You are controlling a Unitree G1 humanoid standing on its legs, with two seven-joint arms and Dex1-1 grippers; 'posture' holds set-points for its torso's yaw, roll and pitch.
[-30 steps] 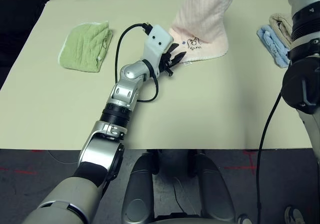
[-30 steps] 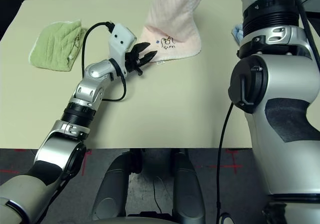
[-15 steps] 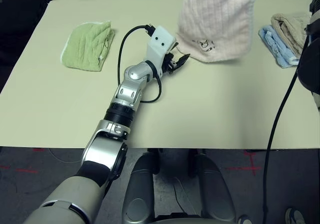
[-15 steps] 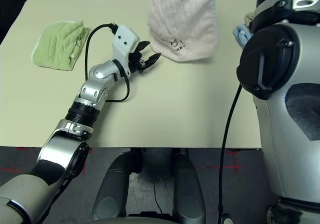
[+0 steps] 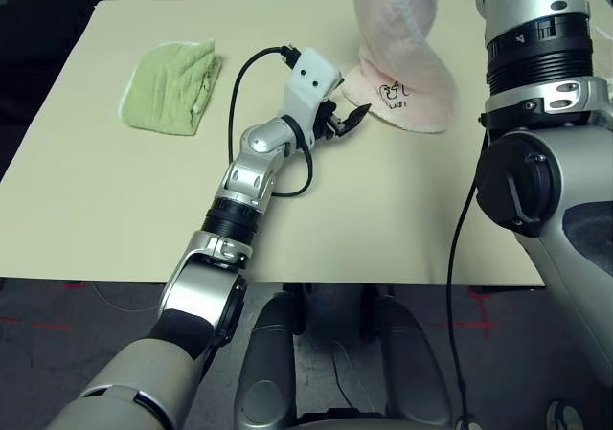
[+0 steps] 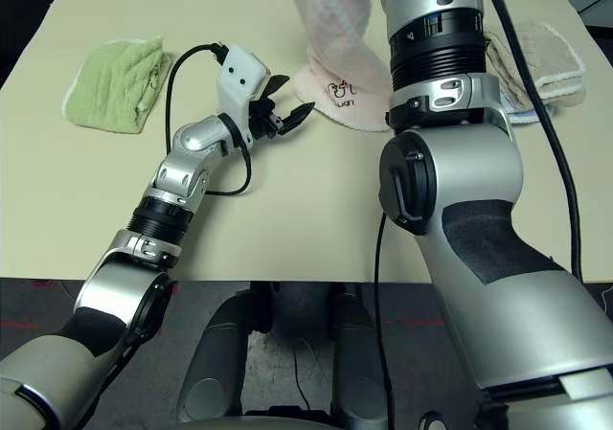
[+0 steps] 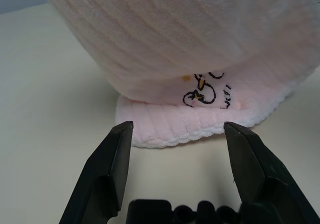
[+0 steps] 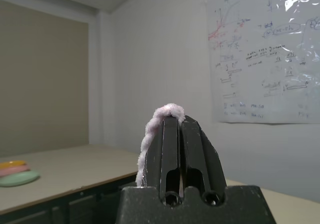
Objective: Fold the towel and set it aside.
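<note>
At the near edge of the table: the left forearm reaches out low across the table [image 5: 402, 219], and the left gripper [image 7: 177, 149] sits level just above the surface, its black fingers [image 7: 112, 169] spread wide with nothing between them.
Key relation: the towel [image 5: 407, 90] lies straight ahead of that open gripper, just beyond the fingertips and not yet touching — its white-stitched hem runs crosswise to the fingers, so a short push forward would, I'd judge, bring the hem between them.
Towel's lie: its long axis runs upward; the printed lower end rests on the table while the rest hangs from above.
Right gripper: the right gripper [image 8: 172, 134] is raised high, fingers pressed tight together on a pink edge of the towel, holding it up.
Nearer arm: the left one is closest to the resting hem.
Around: a green folded towel [image 5: 172, 87] lies well apart on the left; blue and beige folded towels [image 6: 536, 61] sit farther off on the right.
In the way: nothing between fingers and hem — only the right arm's bulk stands close on the right.
</note>
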